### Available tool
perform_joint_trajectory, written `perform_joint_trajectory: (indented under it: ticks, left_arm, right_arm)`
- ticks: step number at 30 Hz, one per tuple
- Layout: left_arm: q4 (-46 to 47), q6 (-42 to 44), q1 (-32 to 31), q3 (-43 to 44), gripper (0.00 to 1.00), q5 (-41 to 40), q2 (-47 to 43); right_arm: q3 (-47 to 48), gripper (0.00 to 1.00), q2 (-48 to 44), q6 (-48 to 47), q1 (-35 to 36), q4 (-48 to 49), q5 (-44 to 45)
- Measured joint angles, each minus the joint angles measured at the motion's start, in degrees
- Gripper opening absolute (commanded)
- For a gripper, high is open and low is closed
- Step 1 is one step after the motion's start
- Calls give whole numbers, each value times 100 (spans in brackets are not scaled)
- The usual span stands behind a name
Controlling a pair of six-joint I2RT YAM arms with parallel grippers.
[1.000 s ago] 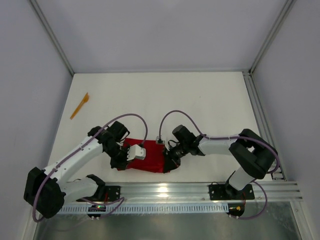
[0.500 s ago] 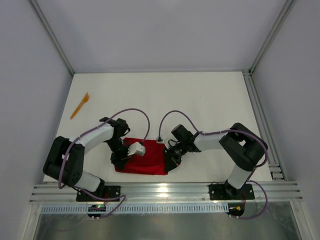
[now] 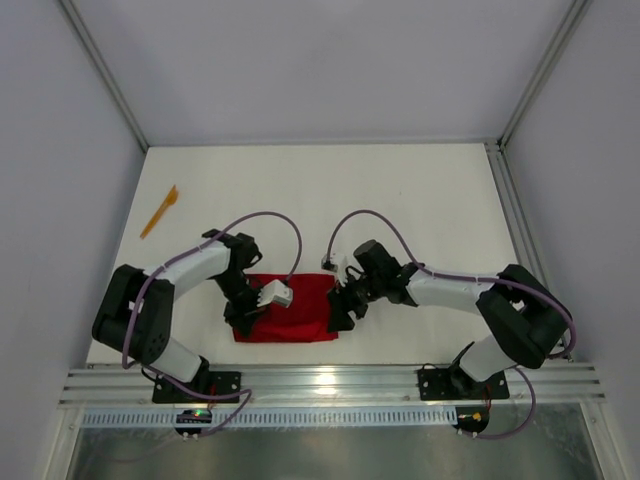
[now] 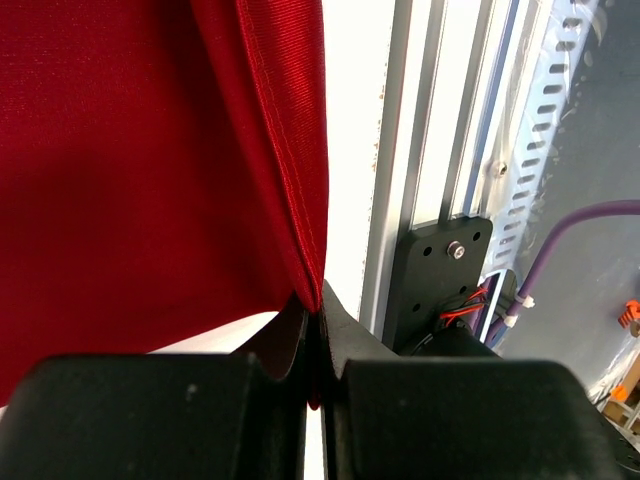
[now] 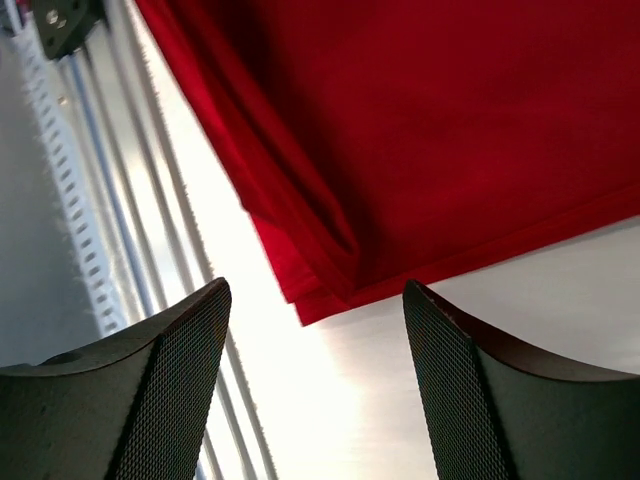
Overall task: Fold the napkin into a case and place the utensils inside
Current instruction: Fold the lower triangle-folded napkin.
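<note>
At lower centre, the bright red soft cloth napkin (image 3: 295,312) is seen partly folded. Its edge is pinched by the left gripper (image 4: 318,312), and the right gripper (image 5: 315,300) is held spread over its corner. The slim orange plastic utensil (image 3: 160,211), upper left, is not yet inserted.

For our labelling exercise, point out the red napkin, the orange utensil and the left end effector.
red napkin (image 3: 305,315): top external view, flat middle.
orange utensil (image 3: 160,211): top external view, mid-length.
left end effector (image 4: 318,318): left wrist view, between its closed fingertips.
</note>
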Motion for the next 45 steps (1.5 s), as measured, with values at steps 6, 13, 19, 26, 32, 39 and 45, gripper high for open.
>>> perform_joint_trajectory:
  ticks: [6,13,19,26,32,39,45]
  left_arm:
    - [0,2,31,13,0,2,66]
    - [0,2,131,155,1,4,153]
    - [4,2,138,243,1,20,245]
    - [9,0,140,247,1,22,374]
    - [13,-2,140,247,2,15,402]
    - [57,-13,199,260,25,2,428]
    - [70,-164,409,315,36,31,431]
  right_arm:
    - [33,75,-162,-120,2,350,726]
    - [120,76,254,-173,568,1274,782]
    - [146,74,850,-46,778,1882,739]
    - [243,31,1196,140,767,2170,479]
    - [236,11,1193,201,743,2164,367]
    - [229,3,1174,258,680,2044,348]
    - [229,3,1174,323,658,1937,382]
